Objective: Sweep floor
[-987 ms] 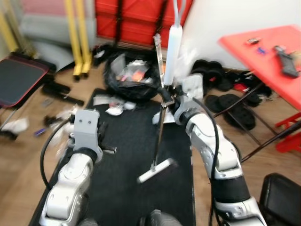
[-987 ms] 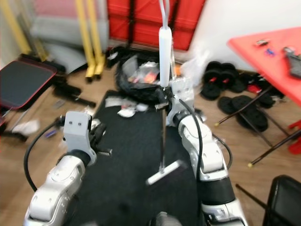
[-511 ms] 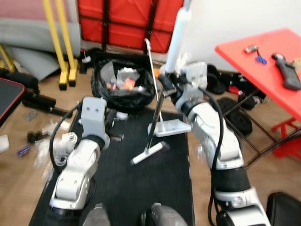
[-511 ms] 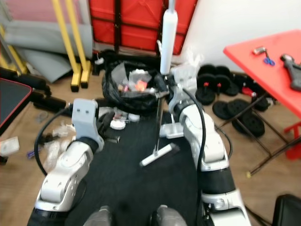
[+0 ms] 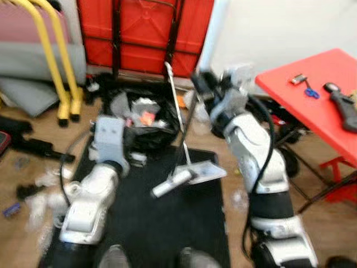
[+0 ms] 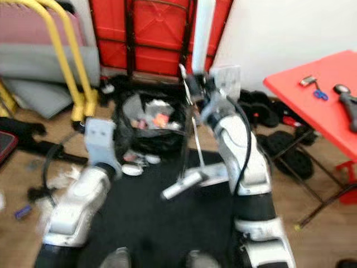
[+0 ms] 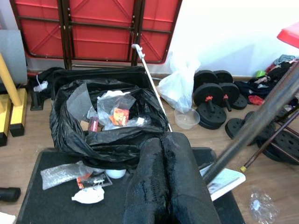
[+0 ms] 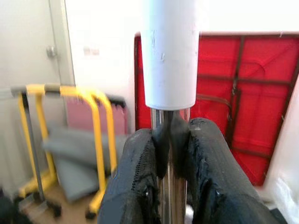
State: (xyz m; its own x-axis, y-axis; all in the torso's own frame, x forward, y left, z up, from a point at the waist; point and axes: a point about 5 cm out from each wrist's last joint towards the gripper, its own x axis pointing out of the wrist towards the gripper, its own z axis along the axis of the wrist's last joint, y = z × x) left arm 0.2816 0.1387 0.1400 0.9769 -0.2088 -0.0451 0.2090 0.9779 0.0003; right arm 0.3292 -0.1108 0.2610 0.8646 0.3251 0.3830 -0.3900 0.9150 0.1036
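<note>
My right gripper [image 8: 170, 154] is shut on the metal pole of a broom, just under its white grip [image 8: 169, 51]. In the eye views it [image 5: 202, 85] is held high in front of the red panel. The pole slants down to the broom head [image 5: 173, 183], which rests on the black mat [image 5: 156, 229]. The head lies right beside a grey dustpan [image 5: 205, 171] with a thin upright handle [image 5: 174, 106]. My left gripper [image 7: 163, 186] is shut and holds nothing, high over the mat and facing a black trash bag [image 7: 105, 126] full of rubbish. Loose wrappers [image 7: 84, 179] lie on the mat before the bag.
A red table [image 5: 304, 97] with tools stands at the right, its legs reaching the floor. Black weight plates [image 7: 212, 100] and a white plastic bag [image 7: 180, 84] sit by the wall. A yellow frame [image 5: 53, 56] and scattered litter [image 5: 42, 181] are at the left. A red folded table [image 5: 145, 30] leans behind.
The whole view has moved closer to the trash bag. The broom head, mid-mat a second ago, now lies against the dustpan. My right gripper still grips the pole.
</note>
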